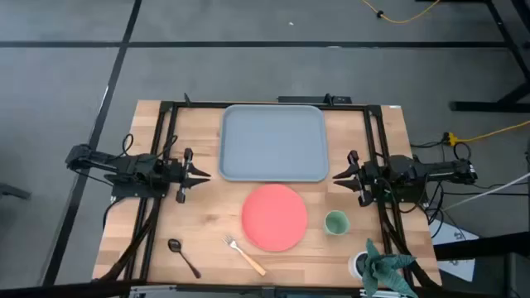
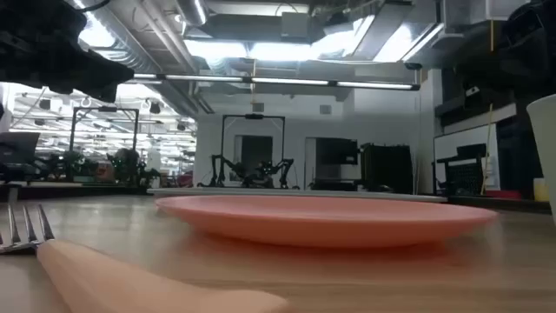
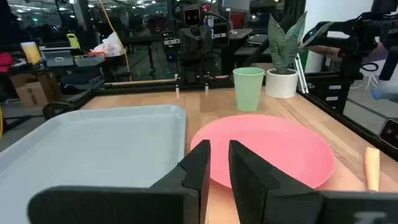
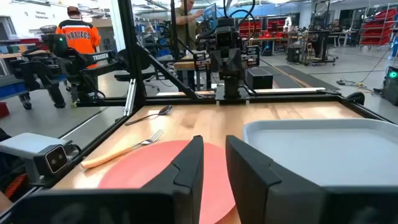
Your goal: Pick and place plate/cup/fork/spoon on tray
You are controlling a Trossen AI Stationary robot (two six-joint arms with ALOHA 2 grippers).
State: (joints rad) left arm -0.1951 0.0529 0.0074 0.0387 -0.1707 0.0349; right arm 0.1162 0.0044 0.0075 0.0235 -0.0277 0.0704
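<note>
The grey-blue tray (image 1: 273, 142) lies at the table's far middle. The coral-red plate (image 1: 275, 217) lies flat on the table just near of it. The pale-green cup (image 1: 336, 223) stands upright to the plate's right. The fork (image 1: 244, 254) with its orange handle lies near the front edge. The dark spoon (image 1: 184, 257) lies to its left. My left gripper (image 1: 203, 175) hovers left of the tray's near-left corner, and my right gripper (image 1: 338, 176) hovers right of its near-right corner. Both point inward, with fingers nearly together and empty. The wrist views show the same for the left (image 3: 219, 155) and the right (image 4: 214, 152).
A white pot with a green plant (image 1: 377, 265) stands at the table's front right corner, near the cup. A black frame (image 1: 166, 149) runs along the table's sides and far edge. People and equipment show in the room beyond the table (image 4: 78, 37).
</note>
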